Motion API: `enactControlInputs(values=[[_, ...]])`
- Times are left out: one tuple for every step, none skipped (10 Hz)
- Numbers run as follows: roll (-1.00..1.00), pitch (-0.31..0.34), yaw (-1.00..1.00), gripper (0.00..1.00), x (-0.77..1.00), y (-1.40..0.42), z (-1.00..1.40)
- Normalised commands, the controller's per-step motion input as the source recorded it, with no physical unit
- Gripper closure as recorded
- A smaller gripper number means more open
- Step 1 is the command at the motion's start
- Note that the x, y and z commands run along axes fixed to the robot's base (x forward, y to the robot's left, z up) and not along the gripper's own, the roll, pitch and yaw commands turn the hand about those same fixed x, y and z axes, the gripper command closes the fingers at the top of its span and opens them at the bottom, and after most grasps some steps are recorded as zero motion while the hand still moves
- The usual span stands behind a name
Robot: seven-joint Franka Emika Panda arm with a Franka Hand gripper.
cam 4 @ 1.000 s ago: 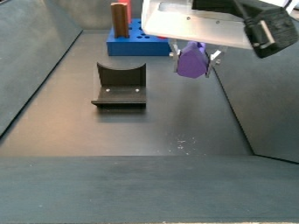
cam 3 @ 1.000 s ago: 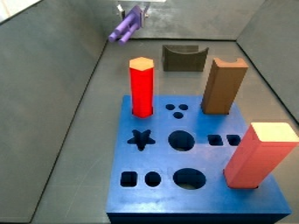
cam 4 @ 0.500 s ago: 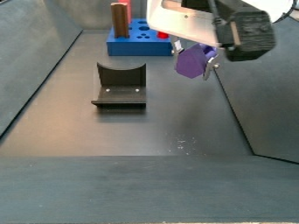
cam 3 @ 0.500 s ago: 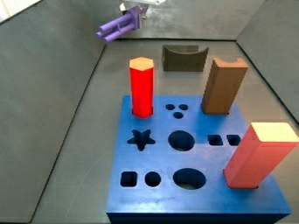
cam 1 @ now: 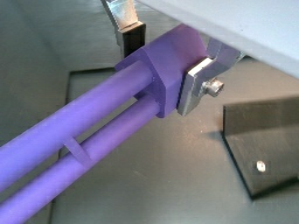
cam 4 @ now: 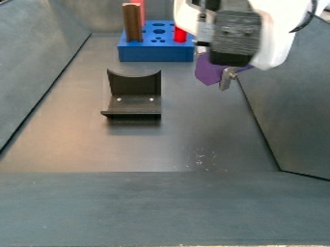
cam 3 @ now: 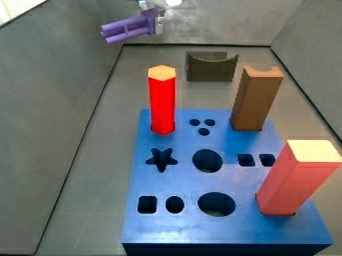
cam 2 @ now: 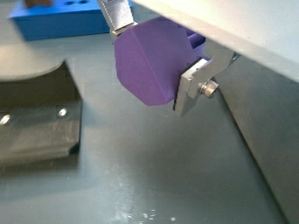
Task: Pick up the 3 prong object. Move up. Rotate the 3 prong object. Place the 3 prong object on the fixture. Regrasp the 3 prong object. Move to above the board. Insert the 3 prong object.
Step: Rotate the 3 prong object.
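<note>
Aloft, end effector [cam 2: 155,54] grips 3 prong object [cam 1: 111,131]; prongs in one wrist view and one side view.

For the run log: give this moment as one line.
gripper: shut on 3 prong object | aloft, tilted near level | fixture: empty | board: star hole open

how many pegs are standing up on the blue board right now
3. On the board, in a side view: the red hexagonal peg at its far left, the brown block at its far right, the salmon block at its near right. The gripper holds the 3 prong object aloft.
</note>
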Motion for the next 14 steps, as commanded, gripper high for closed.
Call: enactControlInputs(values=[[0.00,-0.005,-1.00,1.00,0.03,0.02,-0.03],[0.00,-0.005,-1.00,1.00,0.03,0.02,-0.03],[0.00,-0.006,-1.00,1.00,0.03,0.02,-0.03],[0.00,-0.006,-1.00,1.00,0.03,0.02,-0.03],[0.00,-0.006,-1.00,1.00,0.03,0.02,-0.03],[0.00,-0.006,-1.00,1.00,0.03,0.02,-0.03],[0.00,-0.006,-1.00,1.00,0.03,0.02,-0.03],[0.00,-0.007,-1.00,1.00,0.03,0.02,-0.03],[0.00,-0.007,-1.00,1.00,0.03,0.02,-0.03],[0.00,-0.007,-1.00,1.00,0.03,0.02,-0.03],[0.00,-0.008,-1.00,1.00,0.03,0.02,-0.03],[0.00,-0.008,-1.00,1.00,0.03,0.02,-0.03],[0.00,-0.008,-1.00,1.00,0.03,0.02,-0.03],[0.00,-0.009,-1.00,1.00,0.03,0.02,-0.03]])
